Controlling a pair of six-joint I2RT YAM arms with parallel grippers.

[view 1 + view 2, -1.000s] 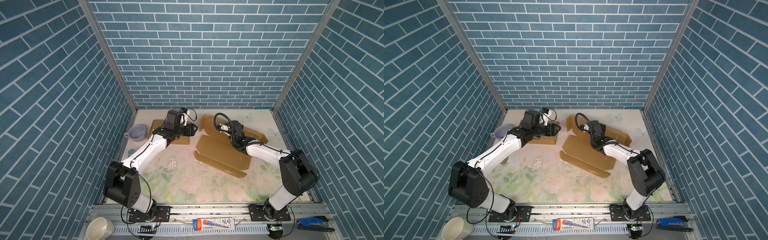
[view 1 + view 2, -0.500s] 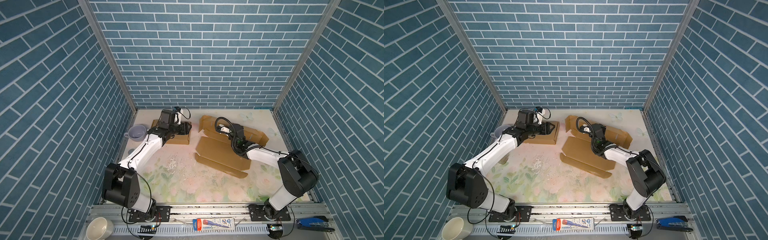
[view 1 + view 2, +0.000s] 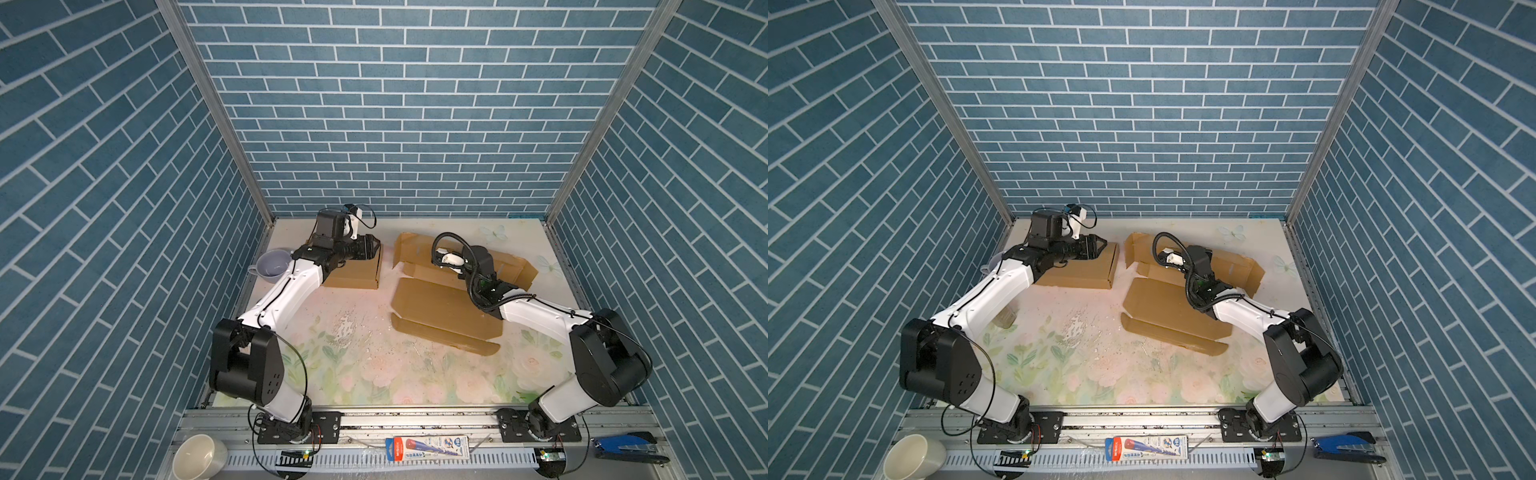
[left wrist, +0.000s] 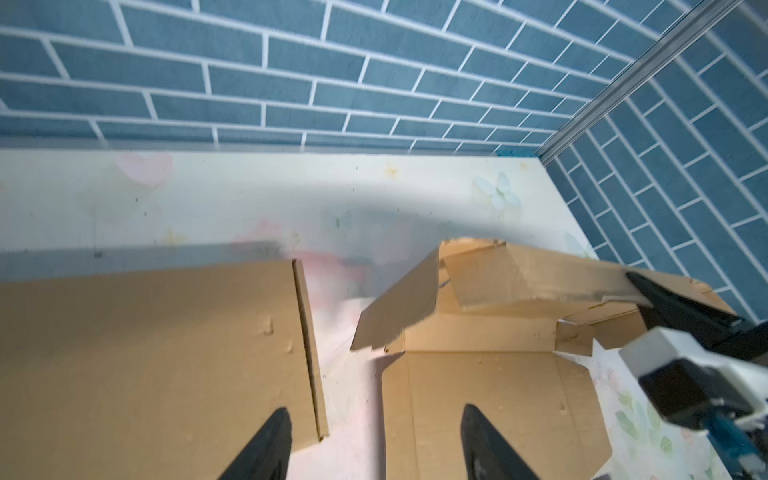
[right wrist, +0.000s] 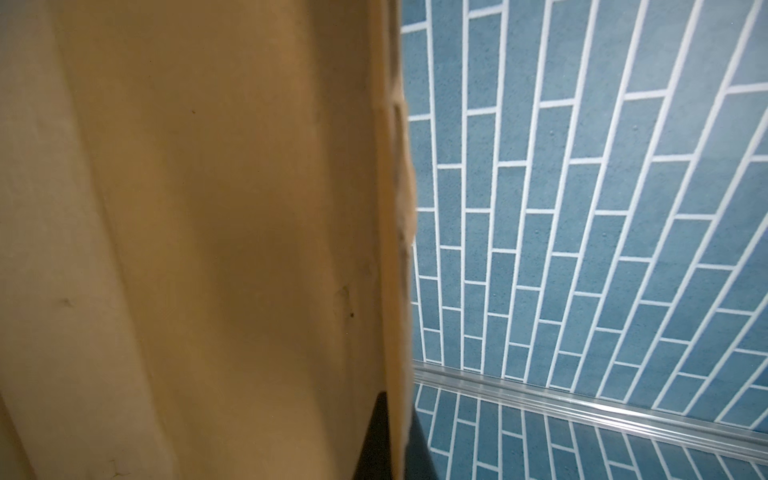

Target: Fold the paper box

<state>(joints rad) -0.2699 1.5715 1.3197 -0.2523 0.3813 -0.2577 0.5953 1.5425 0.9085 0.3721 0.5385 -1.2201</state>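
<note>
Paper box (image 3: 440, 301) flap sits pinched in right claw (image 5: 395, 432); left claw (image 4: 376, 411) gapes beside it.

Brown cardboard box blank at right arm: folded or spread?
Mostly spread: the brown cardboard box blank lies flat on the floral table; only its far flap stands raised, pinched by the right gripper.

Both top views look down from high up at the whole table (image 3: 374, 374), and the right wrist view looks from very close at the paper box (image 4: 498, 374).
</note>
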